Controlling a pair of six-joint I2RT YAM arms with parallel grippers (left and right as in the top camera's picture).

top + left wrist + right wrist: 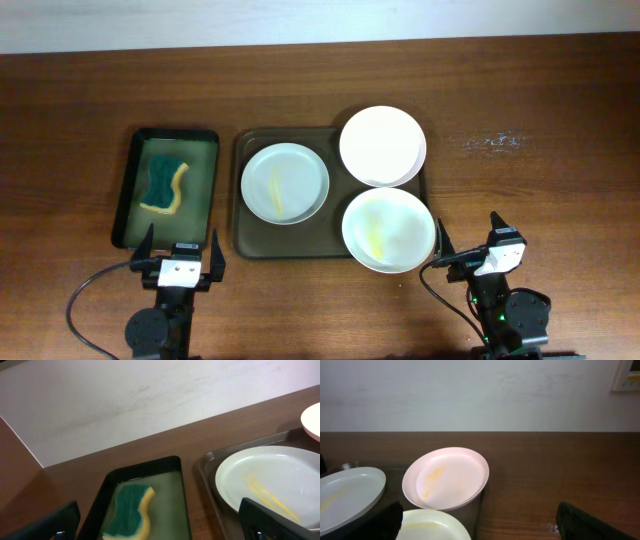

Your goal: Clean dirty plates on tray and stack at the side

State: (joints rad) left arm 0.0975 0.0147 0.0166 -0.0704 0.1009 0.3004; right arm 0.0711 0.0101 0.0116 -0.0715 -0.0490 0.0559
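Note:
Three white plates lie on the dark brown tray [243,235]. The left plate [285,183] has a yellow smear and also shows in the left wrist view [270,480]. The far right plate [381,146] overhangs the tray rim and has a smear in the right wrist view [447,477]. The near right plate [388,229] has a yellow smear and shows at the bottom of the right wrist view [432,527]. My left gripper [180,258] is open and empty near the table's front edge. My right gripper [470,245] is open and empty, right of the near plate.
A narrow black tray [128,190] with green inside stands left of the brown tray. It holds a green and yellow sponge [165,185], also seen in the left wrist view [130,512]. A pale smudge [493,143] marks the wooden table at the right.

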